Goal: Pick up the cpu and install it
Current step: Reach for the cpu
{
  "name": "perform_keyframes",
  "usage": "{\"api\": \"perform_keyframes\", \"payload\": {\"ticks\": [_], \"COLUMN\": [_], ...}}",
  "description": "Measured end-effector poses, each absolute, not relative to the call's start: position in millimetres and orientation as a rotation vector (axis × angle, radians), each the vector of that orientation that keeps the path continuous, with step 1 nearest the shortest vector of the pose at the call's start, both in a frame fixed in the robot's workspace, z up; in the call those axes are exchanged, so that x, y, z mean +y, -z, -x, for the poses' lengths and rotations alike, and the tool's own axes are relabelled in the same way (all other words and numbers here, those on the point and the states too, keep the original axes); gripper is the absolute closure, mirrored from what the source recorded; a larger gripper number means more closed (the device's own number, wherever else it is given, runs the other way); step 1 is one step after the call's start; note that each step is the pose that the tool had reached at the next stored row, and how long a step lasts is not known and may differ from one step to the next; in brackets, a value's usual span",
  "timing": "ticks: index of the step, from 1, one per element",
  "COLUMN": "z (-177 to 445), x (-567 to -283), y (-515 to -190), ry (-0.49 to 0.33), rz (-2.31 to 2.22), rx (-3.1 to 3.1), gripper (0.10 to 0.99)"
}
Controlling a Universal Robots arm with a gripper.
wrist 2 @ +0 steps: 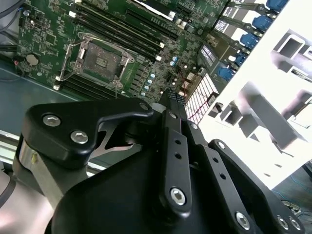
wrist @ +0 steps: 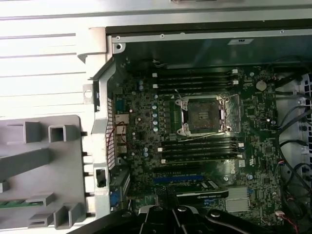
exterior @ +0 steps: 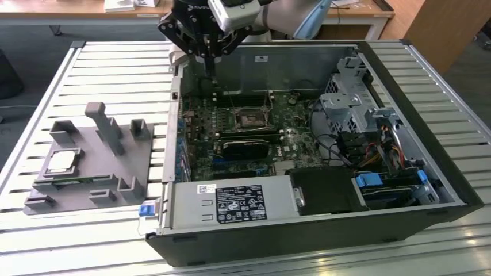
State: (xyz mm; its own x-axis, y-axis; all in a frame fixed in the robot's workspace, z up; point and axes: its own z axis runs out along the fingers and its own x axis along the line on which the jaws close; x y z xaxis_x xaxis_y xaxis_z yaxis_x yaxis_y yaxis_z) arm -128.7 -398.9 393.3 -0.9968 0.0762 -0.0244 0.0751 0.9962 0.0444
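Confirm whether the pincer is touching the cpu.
Apart. In the exterior view the pincer hangs over the open case, while the cpu lies on the grey fixture outside the case, toward the exterior view's left.

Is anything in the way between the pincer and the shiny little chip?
Nothing covers the cpu; it lies open on the grey holder. The pincer hangs over a corner of the computer case. Between them stand the case's side wall and the holder's tall post, which the pincer seems higher than.
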Motion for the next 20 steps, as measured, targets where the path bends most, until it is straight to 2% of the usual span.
{"api": "perform_keyframes", "payload": {"ticks": [20], "z": [150.7], "x": [-398.9], "y": [-393.2], "ry": [-0.068], "rz": [-0.118], "rx": [3.112], "gripper": [0.98]}}
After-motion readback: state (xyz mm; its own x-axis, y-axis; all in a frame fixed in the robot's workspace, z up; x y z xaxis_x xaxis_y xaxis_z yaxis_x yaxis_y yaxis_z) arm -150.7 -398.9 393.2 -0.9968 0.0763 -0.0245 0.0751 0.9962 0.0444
